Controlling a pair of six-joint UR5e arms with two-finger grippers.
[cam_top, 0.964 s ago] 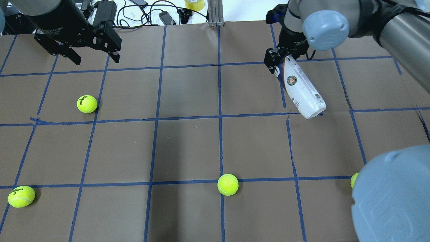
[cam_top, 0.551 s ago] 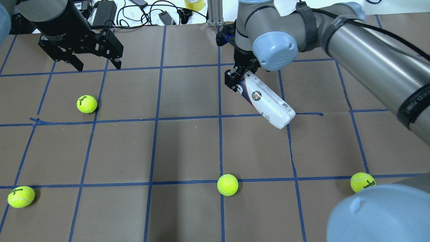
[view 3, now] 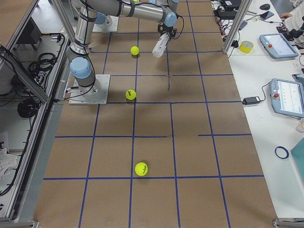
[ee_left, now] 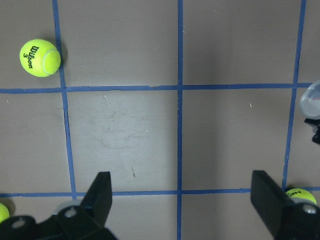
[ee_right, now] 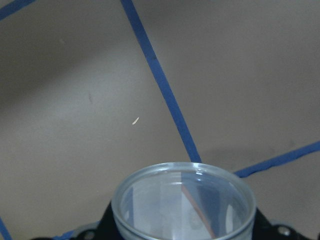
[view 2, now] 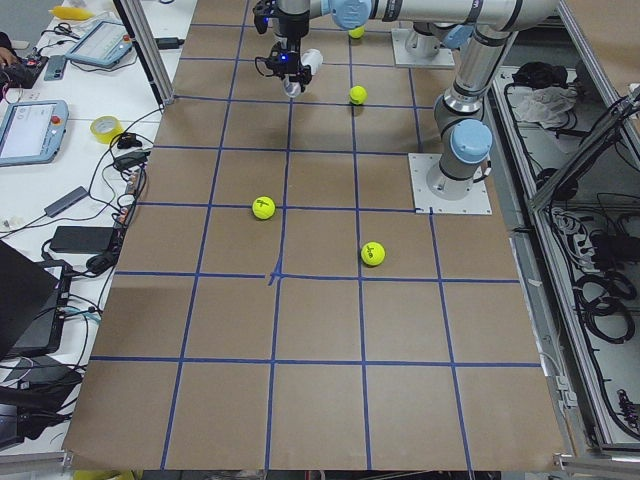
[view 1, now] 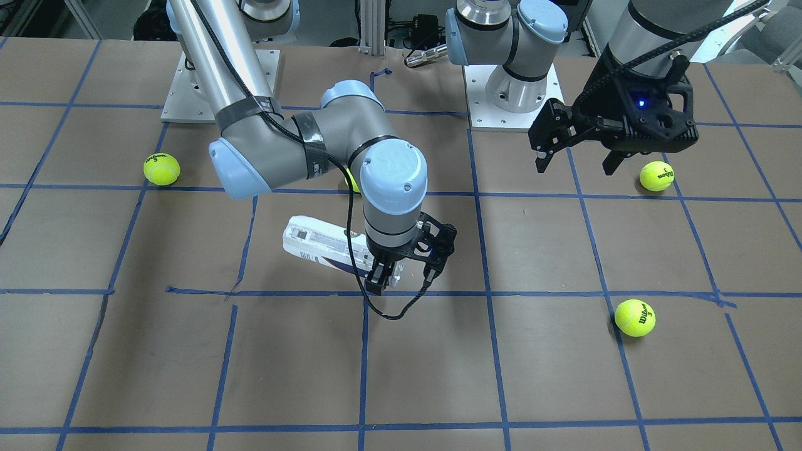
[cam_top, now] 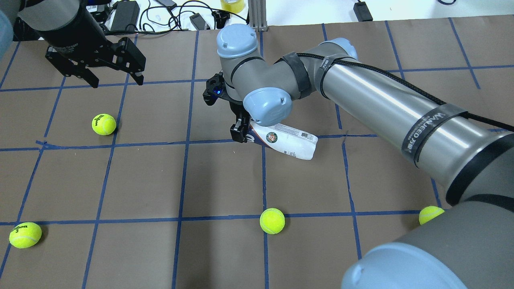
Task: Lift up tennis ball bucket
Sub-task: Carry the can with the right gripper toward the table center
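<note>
Right gripper (cam_top: 240, 133) is recorded clamped on one end of the tennis ball bucket (cam_top: 286, 143), near the middle of the table (cam_top: 221, 180). Within the last few seconds the bucket has been carried inward from the right-hand squares, and its tilt has been flattened to nearly level. A shadow is cast beneath it, so it is judged held clear of the surface and the lift effectively accomplished. Left gripper (cam_top: 116, 82) is noted spread wide, empty, well apart. The bucket is a slim cylinder with a glossy white-and-navy label, round logo and barcode. A clear, rimmed round end shows in the right wrist view. Felted yellow-green tennis balls (cam_top: 272, 220) lie scattered on brown paper gridded with blue tape.
</note>
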